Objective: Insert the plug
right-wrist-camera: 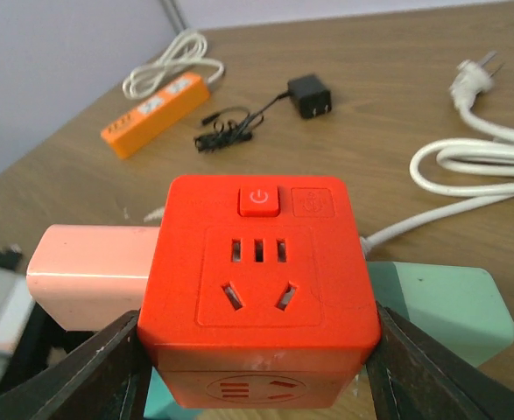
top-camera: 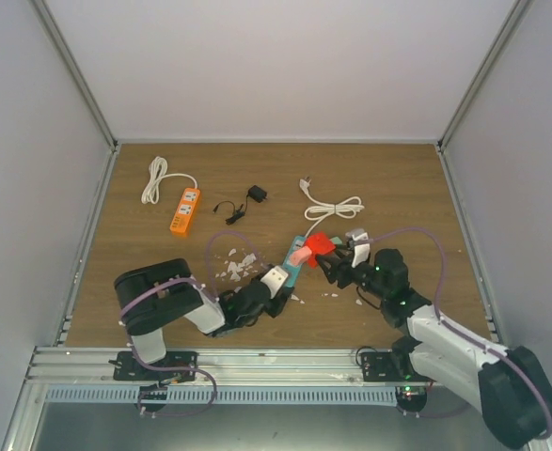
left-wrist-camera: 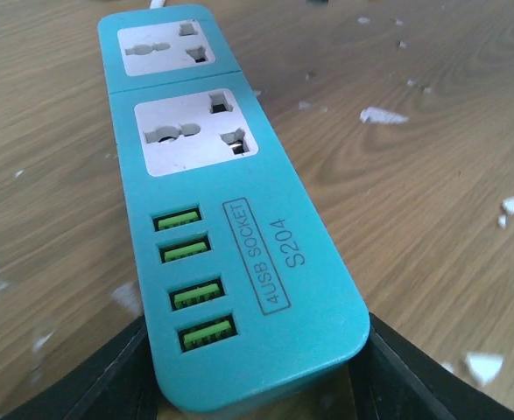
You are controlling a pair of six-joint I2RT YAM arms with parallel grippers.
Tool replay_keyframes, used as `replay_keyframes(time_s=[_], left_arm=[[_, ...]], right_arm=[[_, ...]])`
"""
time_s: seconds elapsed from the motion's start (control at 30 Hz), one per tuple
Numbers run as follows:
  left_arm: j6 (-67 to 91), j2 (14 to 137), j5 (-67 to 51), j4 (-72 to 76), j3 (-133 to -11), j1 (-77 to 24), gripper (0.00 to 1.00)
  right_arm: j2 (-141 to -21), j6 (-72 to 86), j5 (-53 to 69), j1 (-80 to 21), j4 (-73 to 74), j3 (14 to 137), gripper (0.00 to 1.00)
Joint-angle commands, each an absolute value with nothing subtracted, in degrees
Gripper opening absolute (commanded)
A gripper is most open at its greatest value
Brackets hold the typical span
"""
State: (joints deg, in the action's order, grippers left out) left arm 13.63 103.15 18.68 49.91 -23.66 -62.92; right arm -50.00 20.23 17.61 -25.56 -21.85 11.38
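Two tools are engaged: the right tool (right-wrist-camera: 257,331) is clamped on the red cube plug (right-wrist-camera: 258,297), held over the teal power strip (left-wrist-camera: 230,219), whose end is seemingly gripped by the left tool (left-wrist-camera: 257,331) on the worktop (left-wrist-camera: 440,219).

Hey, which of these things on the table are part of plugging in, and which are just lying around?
For the job: teal power strip, its white cord, red cube socket.
Just lying about: orange power strip, black charger, white flecks.
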Motion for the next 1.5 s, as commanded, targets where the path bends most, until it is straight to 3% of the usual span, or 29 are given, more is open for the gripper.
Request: replay_keyframes(time_s=[0.0,0.23,0.5,0.83,1.13,1.47], left_arm=[[10.45,97.53,11.90,50.11,-17.86,-60.59,0.51],[9.34,86.44,9.13,43.43,-12.20,-60.24,0.51],[10.80,76.05,9.18,40.80,-6.01,-60.17,0.55],[10.59,85.72,10.42,45.43,-7.70,-60.10,0.55],[10.46,83.55,10.48,44.76,-6.97,-59.85,0.55],[10.63,84.19,10.26,44.39,-7.34,-59.84,0.55]], right_arm=[[-55.17,12.47,12.28,-29.72,-29.11,14.45,0.00],[-59.78,1.04,21.19,-32.26,-39.68,14.55,0.00],[-65.49,-7.02,32.50,-33.78,-39.22,18.44,0.00],[-74.26,-10.63,33.06,-34.02,-39.11,21.53,0.00],[-75.52,-9.08,26.64,-33.53,-43.73,20.07,0.00],[-82.71,-7.76,28.88,-30.53,-46.55,21.65,0.01]])
